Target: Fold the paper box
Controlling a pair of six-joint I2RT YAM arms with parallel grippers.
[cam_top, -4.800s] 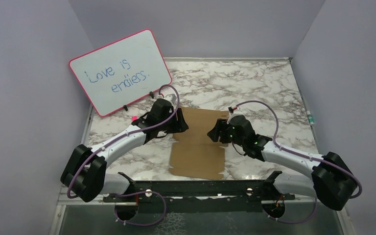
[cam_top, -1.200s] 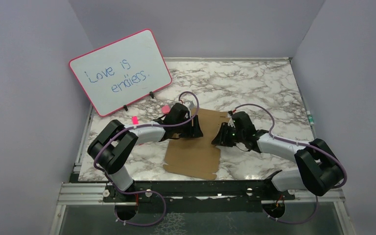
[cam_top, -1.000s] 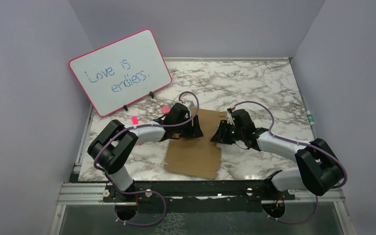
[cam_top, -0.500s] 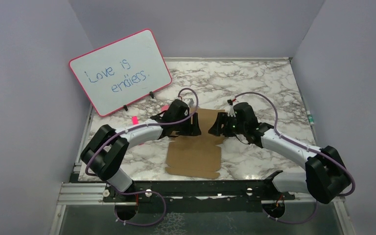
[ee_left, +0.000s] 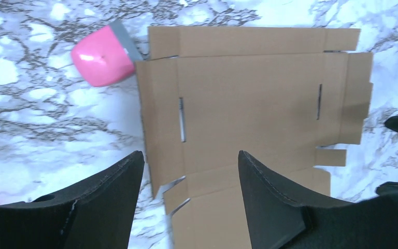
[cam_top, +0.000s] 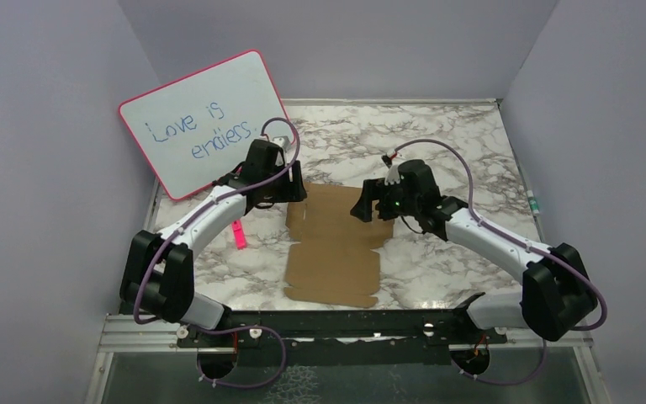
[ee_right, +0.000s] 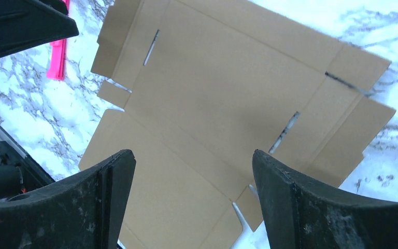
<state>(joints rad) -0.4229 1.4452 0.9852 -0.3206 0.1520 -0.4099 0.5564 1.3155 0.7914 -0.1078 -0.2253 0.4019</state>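
Note:
The paper box (cam_top: 335, 248) lies flat and unfolded on the marble table, a brown cardboard sheet with creases, slots and notched tabs. My left gripper (cam_top: 293, 192) hovers over its far left corner, open, with nothing between the fingers. In the left wrist view the sheet (ee_left: 249, 93) lies below the spread jaws of the left gripper (ee_left: 190, 153). My right gripper (cam_top: 365, 207) hangs above the far right edge, open and empty. In the right wrist view the cardboard (ee_right: 228, 98) fills the space under the right gripper (ee_right: 192, 153).
A pink-framed whiteboard (cam_top: 206, 122) leans at the back left. A pink marker (cam_top: 238, 233) lies left of the cardboard, also seen as the marker (ee_right: 58, 62). A pink rounded object (ee_left: 101, 62) sits against the sheet's corner. Lilac walls enclose the table.
The left gripper drew back left, off the middle of the sheet. The right gripper opened wide and shifted slightly away from me. The cardboard now lies flat and squarer.

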